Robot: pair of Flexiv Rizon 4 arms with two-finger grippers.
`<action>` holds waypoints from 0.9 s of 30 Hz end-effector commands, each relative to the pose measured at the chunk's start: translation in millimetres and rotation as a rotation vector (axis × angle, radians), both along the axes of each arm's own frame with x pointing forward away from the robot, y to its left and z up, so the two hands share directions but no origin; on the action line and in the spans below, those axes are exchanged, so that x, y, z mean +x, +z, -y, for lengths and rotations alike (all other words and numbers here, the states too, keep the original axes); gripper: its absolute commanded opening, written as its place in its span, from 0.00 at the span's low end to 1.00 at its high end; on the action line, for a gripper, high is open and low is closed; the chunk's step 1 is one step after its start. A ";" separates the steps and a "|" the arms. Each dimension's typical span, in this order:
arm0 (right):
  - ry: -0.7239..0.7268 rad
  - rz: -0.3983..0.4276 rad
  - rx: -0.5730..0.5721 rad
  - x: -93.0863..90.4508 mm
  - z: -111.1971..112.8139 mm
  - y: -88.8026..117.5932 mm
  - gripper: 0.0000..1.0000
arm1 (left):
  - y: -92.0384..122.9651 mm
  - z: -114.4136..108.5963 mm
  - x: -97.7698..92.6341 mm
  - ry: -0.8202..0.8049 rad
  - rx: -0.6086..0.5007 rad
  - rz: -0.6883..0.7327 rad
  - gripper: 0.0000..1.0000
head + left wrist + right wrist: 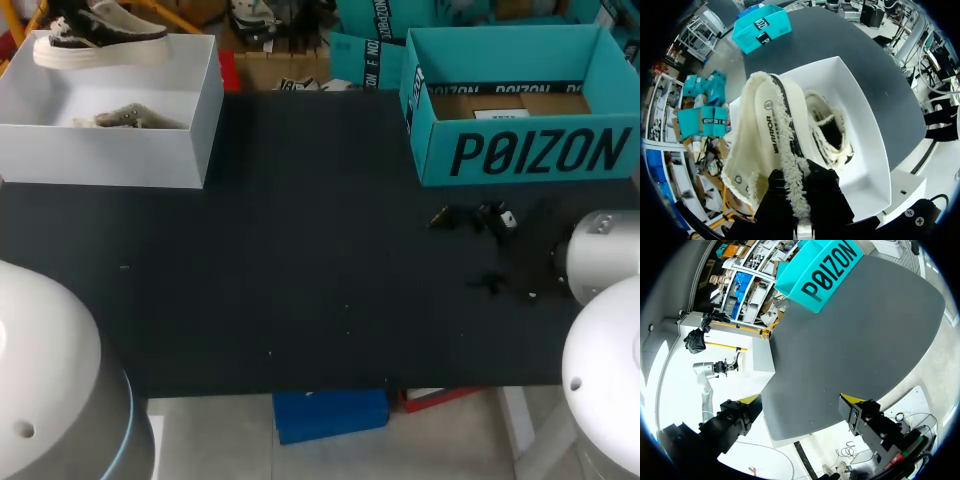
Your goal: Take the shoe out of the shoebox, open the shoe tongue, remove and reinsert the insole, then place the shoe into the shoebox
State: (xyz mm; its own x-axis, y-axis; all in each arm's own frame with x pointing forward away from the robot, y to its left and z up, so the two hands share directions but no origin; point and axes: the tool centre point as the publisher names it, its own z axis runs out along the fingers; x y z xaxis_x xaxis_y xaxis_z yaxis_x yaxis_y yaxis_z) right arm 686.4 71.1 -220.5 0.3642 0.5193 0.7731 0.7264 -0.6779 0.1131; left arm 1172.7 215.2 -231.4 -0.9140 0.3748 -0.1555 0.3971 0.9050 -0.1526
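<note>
Looking from the counter's (300, 290) near right edge, you see your right hand (801, 402) over it, fingers spread wide with nothing between them. Small black bits (478, 222) near the right edge are that hand's fingers. A broad dark stretch separates two boxes. The teal box (520, 160) at the far right corner holds brown card. The white shoebox (110, 155) at the far left corner holds a second shoe (128, 118). Your left hand (796, 192) is clamped on the shoe's (760, 130) frayed edge above that box.

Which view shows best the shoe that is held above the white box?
The left wrist view: the shoe fills it, insole up close, in the left gripper. The head view shows it small at the edge; the right wrist view, not clearly.
</note>
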 end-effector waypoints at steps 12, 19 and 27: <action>0.059 -0.042 0.050 -6.8 9.2 -1.1 1.00 | -80.0 -0.3 14.3 0.075 0.019 -0.007 0.00; 0.059 -0.042 0.050 -6.8 9.2 -1.1 1.00 | -102.3 6.9 27.4 0.084 0.029 -0.002 0.00; 0.059 -0.042 0.050 -6.8 9.2 -1.1 1.00 | -125.6 13.1 40.9 0.092 0.066 -0.010 0.00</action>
